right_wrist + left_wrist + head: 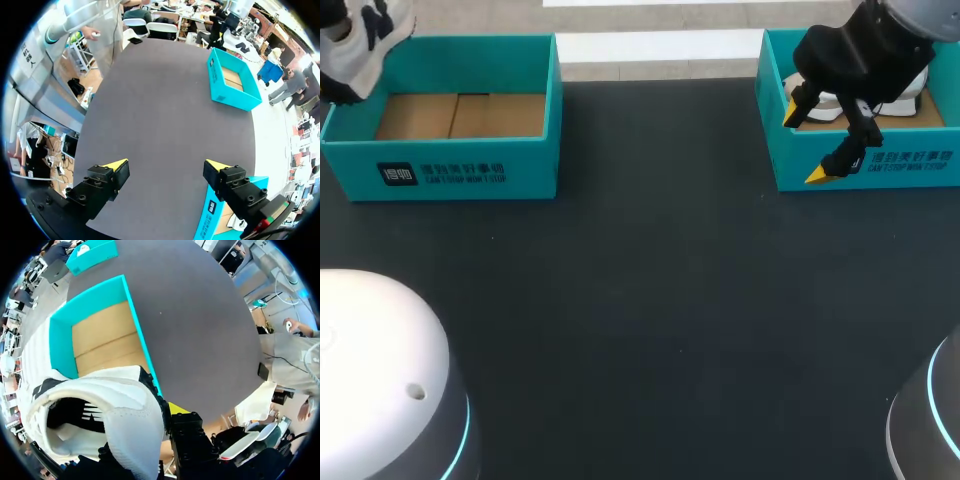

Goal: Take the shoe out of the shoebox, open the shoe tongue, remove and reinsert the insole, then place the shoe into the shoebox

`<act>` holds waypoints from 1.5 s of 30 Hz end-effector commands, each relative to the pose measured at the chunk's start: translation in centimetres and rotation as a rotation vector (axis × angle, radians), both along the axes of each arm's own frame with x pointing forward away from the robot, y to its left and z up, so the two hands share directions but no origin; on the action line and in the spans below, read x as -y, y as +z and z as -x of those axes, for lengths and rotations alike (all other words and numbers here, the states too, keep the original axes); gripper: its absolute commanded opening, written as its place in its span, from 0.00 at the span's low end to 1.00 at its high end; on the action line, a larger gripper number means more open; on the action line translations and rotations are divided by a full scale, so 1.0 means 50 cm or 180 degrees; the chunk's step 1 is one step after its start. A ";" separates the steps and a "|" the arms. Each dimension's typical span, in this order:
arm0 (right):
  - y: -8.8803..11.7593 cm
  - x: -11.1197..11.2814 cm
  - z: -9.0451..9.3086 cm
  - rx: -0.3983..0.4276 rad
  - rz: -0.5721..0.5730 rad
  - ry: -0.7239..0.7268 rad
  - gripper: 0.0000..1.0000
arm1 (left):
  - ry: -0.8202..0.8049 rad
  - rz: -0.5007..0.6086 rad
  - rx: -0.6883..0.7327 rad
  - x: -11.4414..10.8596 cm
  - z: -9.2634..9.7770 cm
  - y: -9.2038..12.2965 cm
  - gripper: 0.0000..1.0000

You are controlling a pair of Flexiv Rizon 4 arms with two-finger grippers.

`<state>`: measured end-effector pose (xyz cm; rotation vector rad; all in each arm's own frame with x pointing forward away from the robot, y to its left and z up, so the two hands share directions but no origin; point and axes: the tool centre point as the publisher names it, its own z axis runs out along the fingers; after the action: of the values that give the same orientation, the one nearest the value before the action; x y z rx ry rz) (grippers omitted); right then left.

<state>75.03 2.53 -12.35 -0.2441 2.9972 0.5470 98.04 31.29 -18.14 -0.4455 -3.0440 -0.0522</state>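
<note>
Taking the white shoe (120, 390) out of the left shoebox (60, 335), by the look of it, and nearly done with that step: left hand (145, 437) clenched on the shoe's side at the collar, one yellow tip showing just outside the fabric and the other finger hidden behind it, so judging the grip from the shoe hanging free rather than from both pads. Hanging right at the hand, opening turned toward the wrist, over one corner of the box, with the bare cardboard floor lying ahead of and below the hand. Doing this well probably meaning a firm clench through the whole carry, guarding against a soft mesh side giving and slipping under a thin pinch; lifting the sole fully above the teal wall before swinging sideways; then lowering it sole-down onto the open dark desk (660, 300) beside the box, within reach of the right hand (165, 167) for the tongue. Right hand resting released, tips wide apart, grasping nothing, hovering over the front wall of the second shoebox (860, 165), well apart from the left hand, another white shoe (910, 95) lying inside beneath it. Looking at the held shoe: white knit upper, black stripes showing near the opening, black trim at the collar edge, dark interior, insole not possible to make out
</note>
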 end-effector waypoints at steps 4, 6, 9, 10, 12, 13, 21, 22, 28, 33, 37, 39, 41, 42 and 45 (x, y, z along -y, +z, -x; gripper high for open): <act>-0.001 -0.002 -0.004 -0.0011 0.0009 0.0000 1.00 | 0.0006 -0.0031 -0.0013 0.006 -0.004 0.004 0.00; -0.001 -0.002 -0.004 -0.0011 0.0009 0.0000 1.00 | 0.0006 -0.0031 -0.0013 0.006 -0.004 0.004 0.00; -0.001 -0.002 -0.004 -0.0011 0.0009 0.0000 1.00 | 0.0006 -0.0031 -0.0013 0.006 -0.004 0.004 0.00; -0.001 -0.002 -0.004 -0.0011 0.0009 0.0000 1.00 | 0.0006 -0.0031 -0.0013 0.006 -0.004 0.004 0.00; -0.001 -0.002 -0.004 -0.0011 0.0009 0.0000 1.00 | 0.0006 -0.0031 -0.0013 0.006 -0.004 0.004 0.00; -0.001 -0.002 -0.004 -0.0011 0.0009 0.0000 1.00 | 0.0006 -0.0031 -0.0013 0.006 -0.004 0.004 0.00; -0.001 -0.002 -0.004 -0.0011 0.0009 0.0000 1.00 | -0.1467 -0.0169 -0.0001 -0.015 -0.038 0.009 0.00; -0.001 -0.002 -0.004 -0.0011 0.0009 0.0000 1.00 | -0.1613 -0.0159 -0.0014 -0.020 -0.044 0.011 0.00; -0.001 -0.002 -0.004 -0.0011 0.0009 0.0000 1.00 | -0.2898 -0.0095 -0.0091 -0.032 -0.052 0.001 0.00; -0.001 -0.002 -0.004 -0.0011 0.0009 0.0000 1.00 | -0.3887 -0.0201 -0.0106 -0.039 -0.052 0.004 0.00; -0.001 -0.002 -0.004 -0.0011 0.0009 0.0000 1.00 | -0.4226 -0.0290 -0.0080 -0.041 -0.062 0.010 0.00; -0.001 -0.002 -0.004 -0.0011 0.0009 0.0000 1.00 | -0.4321 -0.0361 -0.0054 -0.046 -0.069 0.012 0.00; -0.001 -0.002 -0.004 -0.0011 0.0009 0.0000 1.00 | -0.4387 -0.0364 -0.0029 -0.051 -0.079 0.017 0.00; -0.001 -0.002 -0.004 -0.0011 0.0009 0.0000 1.00 | -0.4312 -0.0381 -0.0036 -0.050 -0.087 0.019 0.00; -0.001 -0.002 -0.004 -0.0011 0.0009 0.0000 1.00 | -0.4179 -0.0412 -0.0051 -0.049 -0.094 0.021 0.00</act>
<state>75.03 2.53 -12.35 -0.2440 2.9973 0.5470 102.66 33.63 -17.30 -1.8135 -2.4817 -0.2045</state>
